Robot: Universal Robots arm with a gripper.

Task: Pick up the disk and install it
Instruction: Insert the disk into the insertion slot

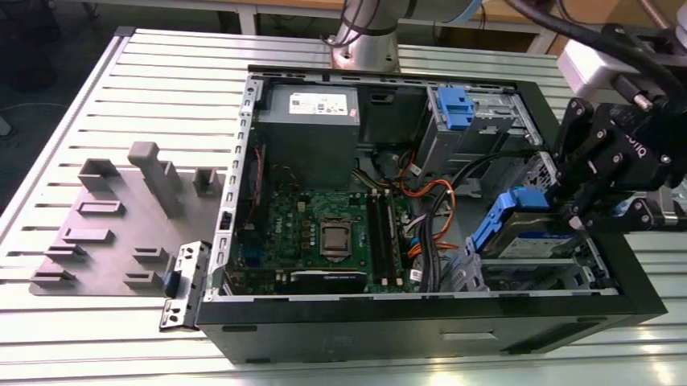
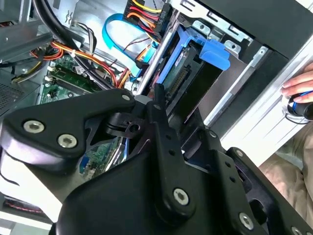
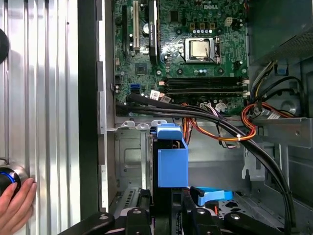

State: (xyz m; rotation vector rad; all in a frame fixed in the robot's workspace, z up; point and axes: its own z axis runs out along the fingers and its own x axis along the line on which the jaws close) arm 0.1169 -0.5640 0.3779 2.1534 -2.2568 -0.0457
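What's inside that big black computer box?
A green circuit board, orange and black cables, a grey metal box, and the disk, held by the gripper. What lies under the disk is covered.

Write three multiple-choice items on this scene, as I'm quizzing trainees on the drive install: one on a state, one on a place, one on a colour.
1. The case is: A. closed; B. empty; C. open, motherboard exposed.
2. The disk is: A. at the drive bay on the exterior view's right; B. outside the case; C. flat on the motherboard.
3. The disk's bracket is: A. red; B. blue; C. yellow.

Answers: C, the board lies in plain view; A, the disk sits tilted at the metal bay; B, blue plastic edges it in both wrist views.
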